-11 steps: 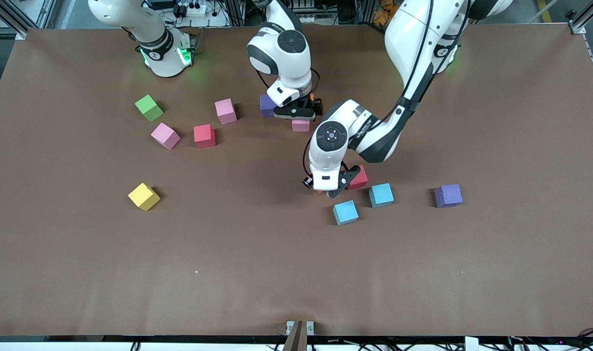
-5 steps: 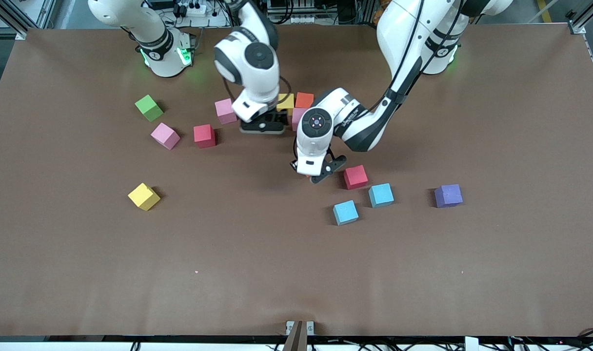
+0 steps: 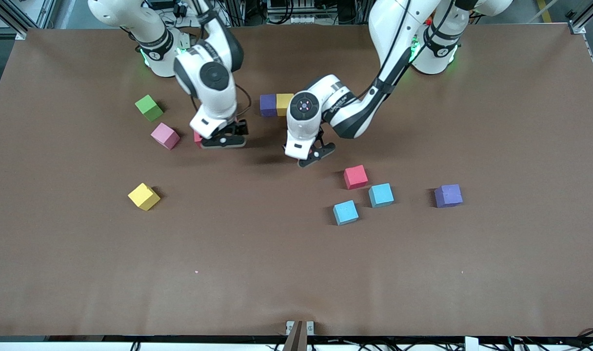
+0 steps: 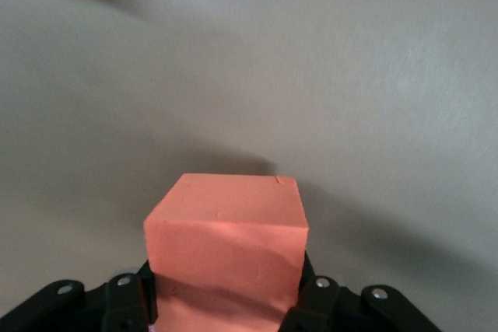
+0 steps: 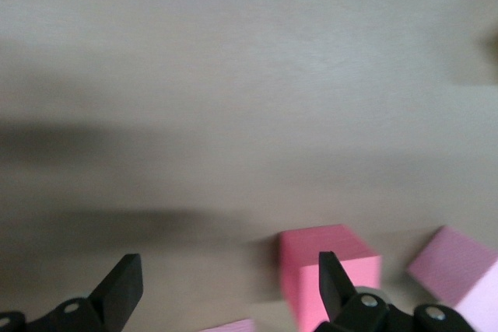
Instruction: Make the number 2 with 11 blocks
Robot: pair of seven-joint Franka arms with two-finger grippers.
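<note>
Blocks lie scattered over the brown table [image 3: 496,253]; the left gripper [image 3: 310,157], centre frame, clamps an orange block [image 4: 227,258] above bare table; the right gripper [image 3: 223,139], fingers spread wide, hangs over a red block [image 5: 327,268] in the upper middle.

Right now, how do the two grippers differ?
The left gripper is shut on an orange block; the right gripper is open and holds nothing. The left gripper hangs over bare table; the right gripper is over a red block and close to a pink block. Both point down at the table.
</note>
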